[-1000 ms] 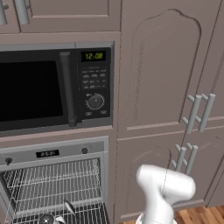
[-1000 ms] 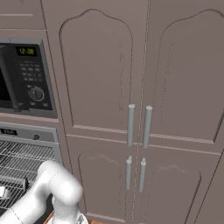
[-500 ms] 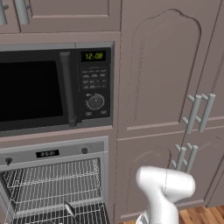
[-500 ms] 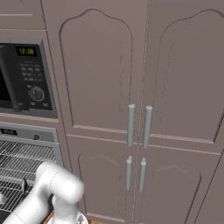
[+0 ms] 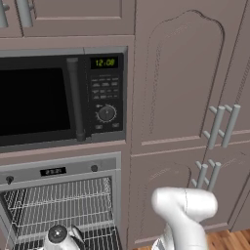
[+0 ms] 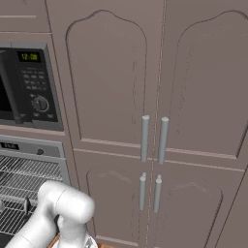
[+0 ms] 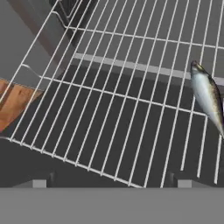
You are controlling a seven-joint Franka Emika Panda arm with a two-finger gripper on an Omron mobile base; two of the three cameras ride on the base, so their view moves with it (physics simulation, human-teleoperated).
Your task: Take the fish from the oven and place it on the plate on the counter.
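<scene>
Since the earlier frames, the white arm (image 5: 184,210) is seen shifted slightly; the cabinets are unchanged. One slender silvery-grey fish (image 7: 208,98) is seen lying on a wire rack (image 7: 131,109) of the open built-in oven (image 5: 61,205). The gripper (image 7: 109,181) is held spread, grasping nothing, apart from the fish. One black microwave (image 5: 61,97) is counted.
</scene>
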